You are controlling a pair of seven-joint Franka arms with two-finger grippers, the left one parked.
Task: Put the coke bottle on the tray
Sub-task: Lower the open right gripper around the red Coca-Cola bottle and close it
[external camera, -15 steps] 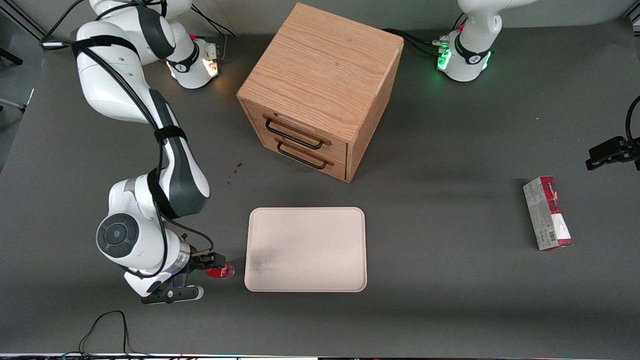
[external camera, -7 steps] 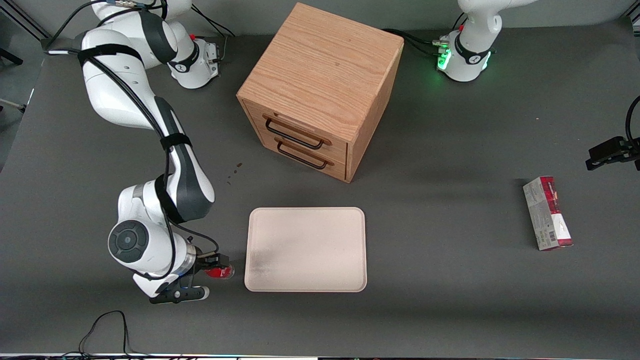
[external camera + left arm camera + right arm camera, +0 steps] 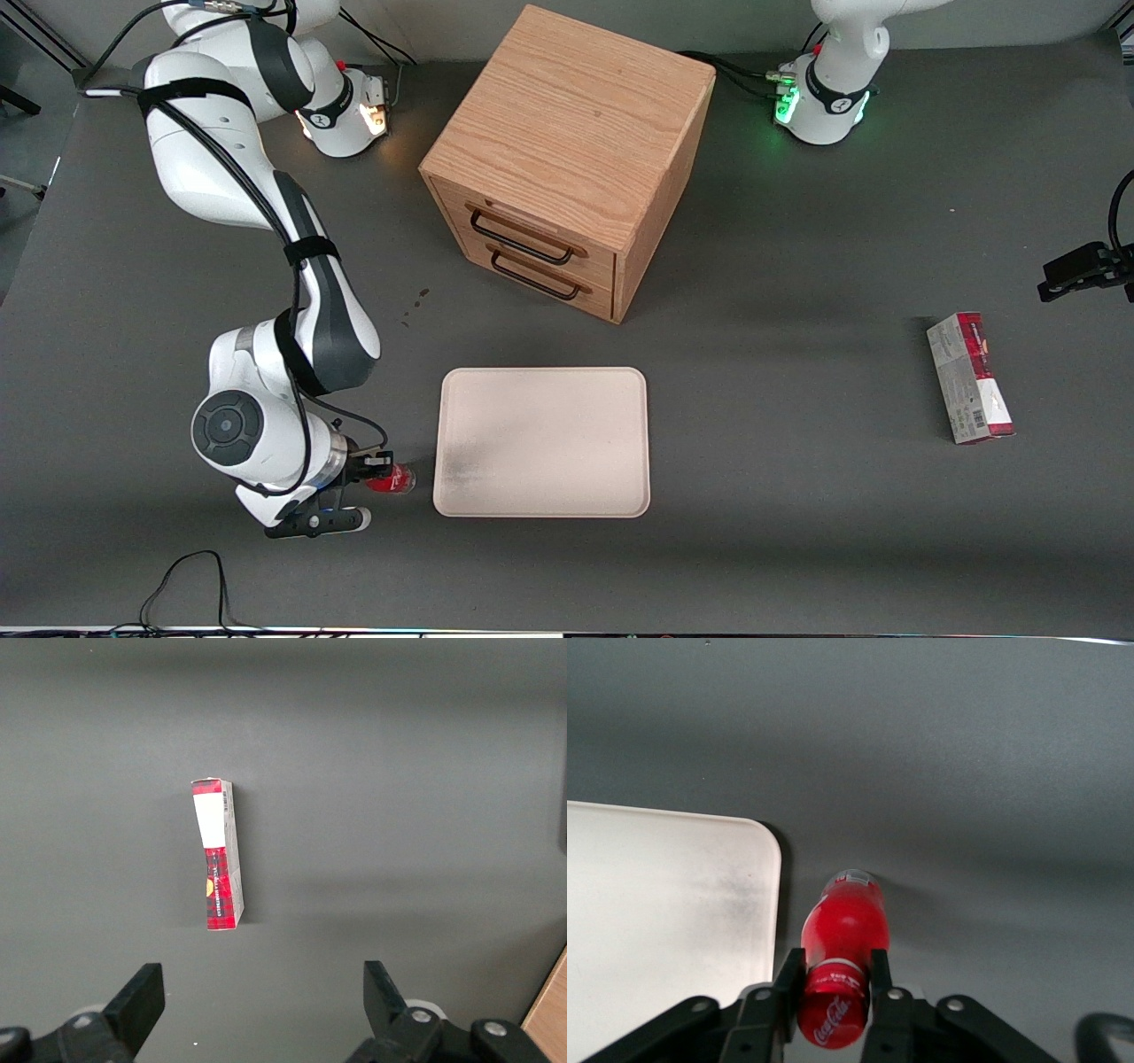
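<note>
- Right wrist view shows the coke bottle [image 3: 842, 943] close up: a small bottle with a red body, a red cap carrying white script and a clear base at the end away from the hand.
- The hand [image 3: 835, 985] is closing on the coke bottle, one black finger [image 3: 787, 983] on each side of its neck just under the cap.
- Whether the bottle touches the bench [image 3: 992, 797] or sits slightly clear of it cannot be told; a dark shadow lies beside it on the grey surface.
- From the front, the coke bottle [image 3: 392, 479] lies just beside the tray [image 3: 542, 441], at the tray's short edge toward the working arm's end of the bench [image 3: 797, 532], close to the corner nearest the camera.
- A narrow strip of grey bench separates bottle and tray, so the two are apart.
- The tray [image 3: 656, 921] is cream with a low raised rim and rounded corners; its flat surface carries a faint grey smudge.
- The wooden drawer cabinet [image 3: 567, 159] stands farther from the front camera than the tray, with a band of bench between them.
- A red-and-grey carton [image 3: 969, 377] lies well apart from the tray, toward the parked arm's end.
</note>
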